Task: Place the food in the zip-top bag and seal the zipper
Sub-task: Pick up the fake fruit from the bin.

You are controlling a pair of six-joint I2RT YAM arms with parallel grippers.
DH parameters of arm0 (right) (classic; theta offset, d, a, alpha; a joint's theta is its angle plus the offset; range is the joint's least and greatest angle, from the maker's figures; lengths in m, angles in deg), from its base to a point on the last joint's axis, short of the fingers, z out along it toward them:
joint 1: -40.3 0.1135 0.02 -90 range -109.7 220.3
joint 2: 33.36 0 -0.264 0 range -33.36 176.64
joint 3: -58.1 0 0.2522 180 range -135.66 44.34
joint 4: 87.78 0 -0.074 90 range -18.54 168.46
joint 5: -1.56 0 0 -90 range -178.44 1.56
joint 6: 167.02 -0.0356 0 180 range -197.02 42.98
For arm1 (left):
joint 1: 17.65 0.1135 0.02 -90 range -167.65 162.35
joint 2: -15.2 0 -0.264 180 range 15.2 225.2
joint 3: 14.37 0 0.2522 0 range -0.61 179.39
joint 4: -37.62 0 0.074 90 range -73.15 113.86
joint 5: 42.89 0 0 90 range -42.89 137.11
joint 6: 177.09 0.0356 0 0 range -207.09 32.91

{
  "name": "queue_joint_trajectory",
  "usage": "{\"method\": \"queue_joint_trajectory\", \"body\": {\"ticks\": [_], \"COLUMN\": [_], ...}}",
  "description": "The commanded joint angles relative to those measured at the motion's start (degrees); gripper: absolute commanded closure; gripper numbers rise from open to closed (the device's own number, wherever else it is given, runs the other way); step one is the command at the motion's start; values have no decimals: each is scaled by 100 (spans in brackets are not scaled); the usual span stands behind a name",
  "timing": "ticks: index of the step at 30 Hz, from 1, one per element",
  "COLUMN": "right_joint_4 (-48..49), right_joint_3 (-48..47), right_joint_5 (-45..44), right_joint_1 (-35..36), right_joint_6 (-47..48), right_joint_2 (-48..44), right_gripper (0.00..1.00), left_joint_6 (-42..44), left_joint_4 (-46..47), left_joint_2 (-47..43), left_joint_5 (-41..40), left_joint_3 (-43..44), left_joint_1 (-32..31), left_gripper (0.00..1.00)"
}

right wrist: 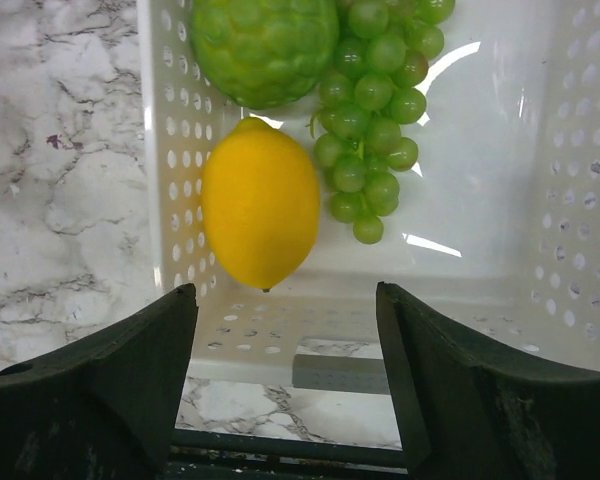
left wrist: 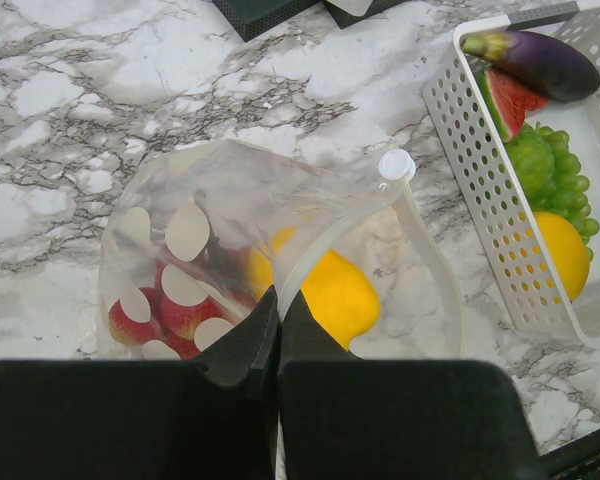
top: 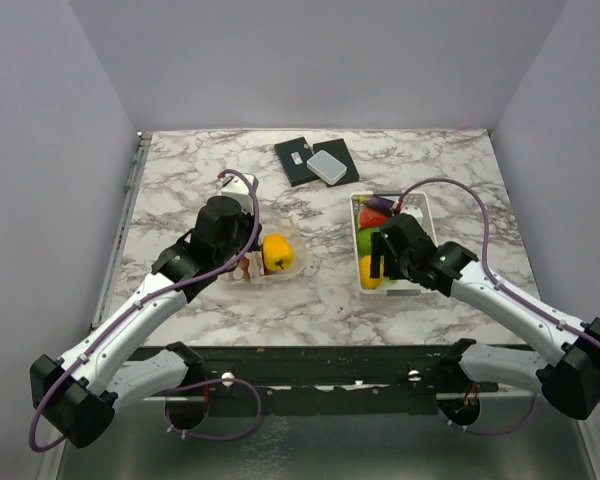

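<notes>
Marble counter (top: 310,300): carries the zip-top bag (left wrist: 180,190), with a white basket (left wrist: 480,170) at its 3 o'clock.
Left claw (left wrist: 278,300): pinched tight on the zip-top bag's mouth edge.
Inside bag: yellow bell pepper (left wrist: 340,295), strawberries (left wrist: 130,322).
Right claw (right wrist: 285,295): spread wide, nothing held, above the basket.
Basket contents: lemon (right wrist: 260,205), grapes (right wrist: 370,120) at its 2 o'clock, watermelon slice (left wrist: 515,100), eggplant (left wrist: 535,60).

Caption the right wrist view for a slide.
Open right gripper over the white basket; lemon and green grapes inside.
</notes>
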Motion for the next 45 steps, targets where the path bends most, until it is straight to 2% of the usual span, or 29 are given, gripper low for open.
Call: {"method": "queue_joint_trajectory", "body": {"ticks": [1, 8, 33, 37, 42, 45], "right_joint_4": [388, 935, 1799, 1748, 1429, 1247], "right_joint_3": [212, 481, 714, 708, 576, 465], "right_joint_5": [452, 924, 1140, 1024, 733, 600], "right_joint_1": [-209, -458, -721, -725, -729, -727], "right_joint_6": [-63, 3, -36, -27, 42, 71], "right_joint_2": [117, 401, 1368, 1365, 1178, 932], "right_gripper": [23, 23, 30, 37, 60, 67], "left_joint_6": [59, 60, 93, 86, 87, 87], "left_joint_4": [36, 38, 25, 27, 24, 25], "left_joint_2": [-28, -19, -32, -43, -45, -41], "left_joint_5": [-48, -50, -94, -94, -78, -76], "left_joint_3": [-17, -17, -16, -13, -9, -9], "left_joint_1": [-22, -20, -37, -40, -37, -37], "left_gripper": [100, 100, 100, 100, 100, 100]}}
